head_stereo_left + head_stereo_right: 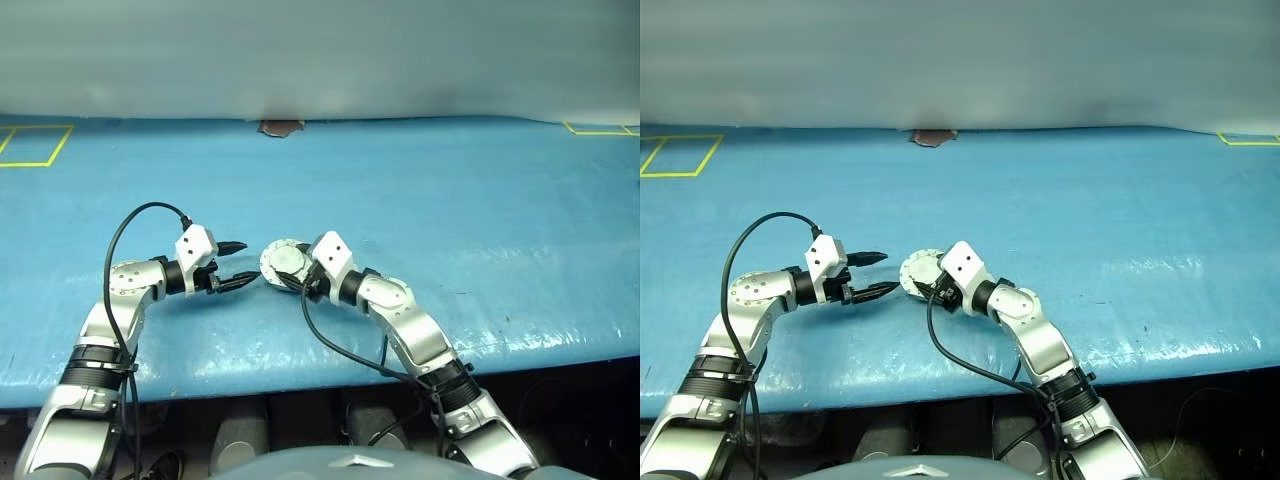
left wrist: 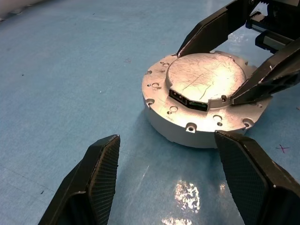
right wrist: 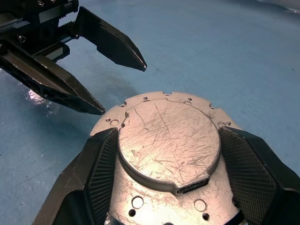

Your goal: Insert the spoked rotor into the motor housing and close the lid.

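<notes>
Here, one closed motor housing (image 2: 201,101); right hand (image 3: 164,159) straddles it, left hand (image 2: 164,183) open.

My arms and hands: silver-grey casings, black joints.
Each arm of mine has rounded silver segments joined by black collars and a white wrist block; a black cable loops along my left arm (image 1: 120,300) and another along my right arm (image 1: 410,335). My fingers (image 2: 96,183) are black wedges with cross-hatched pads.

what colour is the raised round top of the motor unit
Bare silvery metal, criss-crossed with fine scratches; clearest in the right wrist view.
</notes>
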